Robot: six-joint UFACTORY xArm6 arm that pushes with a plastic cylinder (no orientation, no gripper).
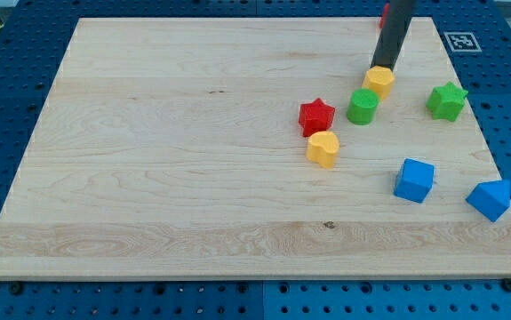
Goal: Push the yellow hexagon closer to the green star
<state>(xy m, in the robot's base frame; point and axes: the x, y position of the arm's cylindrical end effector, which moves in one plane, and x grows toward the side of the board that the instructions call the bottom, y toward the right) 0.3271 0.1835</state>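
On the wooden board (193, 133), which lies over a blue perforated table (6, 89), eight small blocks are gathered toward the view's right half. From where I stand the arm's dark rod (394, 34) comes down from the view's top, tilted slightly, and my tip (382, 68) rests right at the upper edge of the yellow hexagon (379, 82), touching it or all but touching it. The rod has no jaws to open or close; it is only a plain stick, and it holds nothing.

That yellow hexagon sits near the board's upper right. Just beside it, down and to the view's left, stands a green cylinder-like block (362, 107), very close, possibly in contact. The green star (447, 100) lies to the view's right of the hexagon, a little lower, with bare wood between the two.

Further toward the view's left is a red star (316, 116), and directly below it, touching or nearly so, a yellow heart-shaped block (323, 148). Lower down on the right sit two blue blocks: a blue cube (414, 180), and near the board's right edge a blue block (490, 199) whose shape I cannot settle. A black-and-white marker tag (459, 41) sits at the board's top right corner.
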